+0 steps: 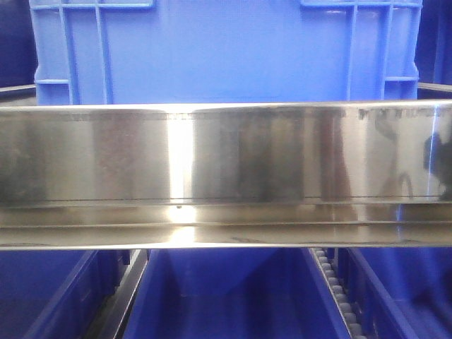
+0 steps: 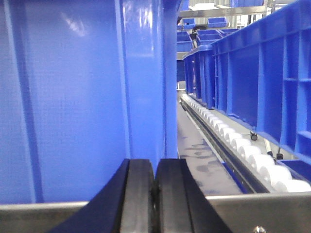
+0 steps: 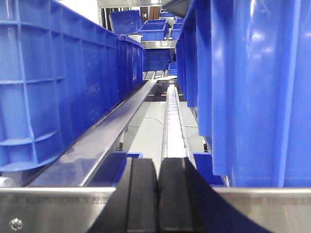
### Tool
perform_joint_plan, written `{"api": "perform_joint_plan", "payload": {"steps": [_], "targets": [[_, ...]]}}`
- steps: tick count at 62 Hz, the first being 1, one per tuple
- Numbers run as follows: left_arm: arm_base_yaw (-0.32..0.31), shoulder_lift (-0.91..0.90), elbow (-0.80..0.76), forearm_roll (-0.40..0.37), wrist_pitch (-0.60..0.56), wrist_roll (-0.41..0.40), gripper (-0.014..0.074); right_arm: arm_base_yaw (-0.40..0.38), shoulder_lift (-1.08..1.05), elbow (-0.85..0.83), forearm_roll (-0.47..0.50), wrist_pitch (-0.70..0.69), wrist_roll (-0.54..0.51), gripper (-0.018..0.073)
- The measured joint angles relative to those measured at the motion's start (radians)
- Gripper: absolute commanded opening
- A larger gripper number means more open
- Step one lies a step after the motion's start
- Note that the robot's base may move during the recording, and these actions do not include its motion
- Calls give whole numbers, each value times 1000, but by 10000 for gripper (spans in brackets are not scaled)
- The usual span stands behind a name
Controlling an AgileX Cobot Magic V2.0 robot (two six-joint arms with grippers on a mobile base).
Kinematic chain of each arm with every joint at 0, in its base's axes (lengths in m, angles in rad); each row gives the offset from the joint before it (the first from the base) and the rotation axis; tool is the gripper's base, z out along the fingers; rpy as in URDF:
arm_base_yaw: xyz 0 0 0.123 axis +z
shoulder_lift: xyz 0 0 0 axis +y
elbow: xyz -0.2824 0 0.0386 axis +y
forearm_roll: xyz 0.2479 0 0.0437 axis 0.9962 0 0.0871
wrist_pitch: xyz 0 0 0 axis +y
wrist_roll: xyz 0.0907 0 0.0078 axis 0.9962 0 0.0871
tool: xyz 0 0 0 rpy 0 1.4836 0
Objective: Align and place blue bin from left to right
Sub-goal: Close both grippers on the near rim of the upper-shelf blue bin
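A large blue bin (image 1: 226,49) stands on the shelf right behind a shiny steel front rail (image 1: 226,162), filling the upper front view. In the left wrist view that bin's wall (image 2: 87,97) fills the left half, just beyond my left gripper (image 2: 155,189), whose black fingers are pressed together on nothing. In the right wrist view the bin's side (image 3: 257,87) rises at the right, beside my right gripper (image 3: 158,189), which is also shut and empty. Neither gripper shows in the front view.
More blue bins (image 2: 262,77) line the lane to the right of the left gripper, past a white roller track (image 2: 243,150). Another row of bins (image 3: 58,82) stands left of the right gripper, beside a steel guide rail (image 3: 102,141). Lower-shelf bins (image 1: 226,296) show under the rail.
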State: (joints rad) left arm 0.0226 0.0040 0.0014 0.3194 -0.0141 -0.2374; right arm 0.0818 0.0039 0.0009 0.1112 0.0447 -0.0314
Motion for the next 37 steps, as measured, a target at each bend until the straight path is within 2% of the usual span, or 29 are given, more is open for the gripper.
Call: {"api": "perform_joint_plan", "payload": {"steps": [27, 33, 37], "targets": [[0, 0, -2, -9, -14, 0, -16, 0, 0, 0, 0, -114, 0, -78], [0, -2, -55, -13, 36, 0, -16, 0, -2, -1, 0, -162, 0, -78], [0, -2, -122, -13, 79, 0, -1, 0, -1, -25, 0, -143, 0, -78]]}}
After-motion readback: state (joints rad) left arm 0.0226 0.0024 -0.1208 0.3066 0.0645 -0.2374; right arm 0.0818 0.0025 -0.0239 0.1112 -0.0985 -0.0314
